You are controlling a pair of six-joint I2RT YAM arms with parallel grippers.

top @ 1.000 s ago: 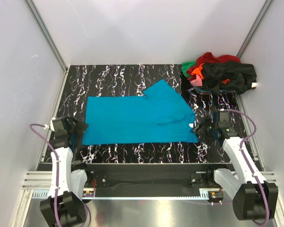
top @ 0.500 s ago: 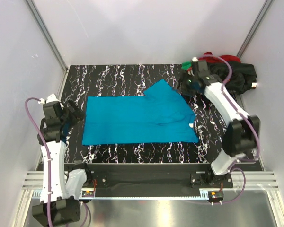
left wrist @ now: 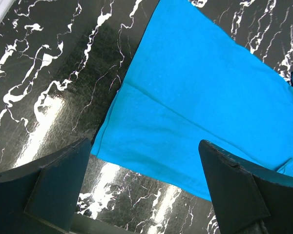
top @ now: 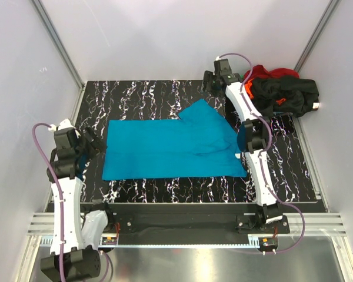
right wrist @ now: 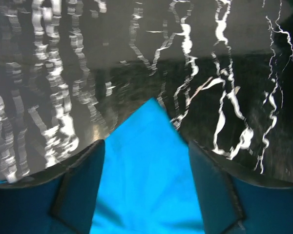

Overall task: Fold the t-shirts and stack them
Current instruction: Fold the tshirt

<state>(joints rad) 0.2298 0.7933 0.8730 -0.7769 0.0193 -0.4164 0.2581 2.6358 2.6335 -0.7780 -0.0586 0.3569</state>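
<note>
The right claw (right wrist: 145,178), fingers apart, hangs over the sleeve tip of the blue t-shirt (top: 165,147), which points to the table's (top: 141,94) far edge.

Bare table (top: 141,97) lay open left of the right pincer (right wrist: 145,146), while the heaped shirts (top: 282,94) crowded its right.

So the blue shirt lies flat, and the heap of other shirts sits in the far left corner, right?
No: the heap sits in the far right corner, as the top view shows. The blue shirt does lie flat.
</note>
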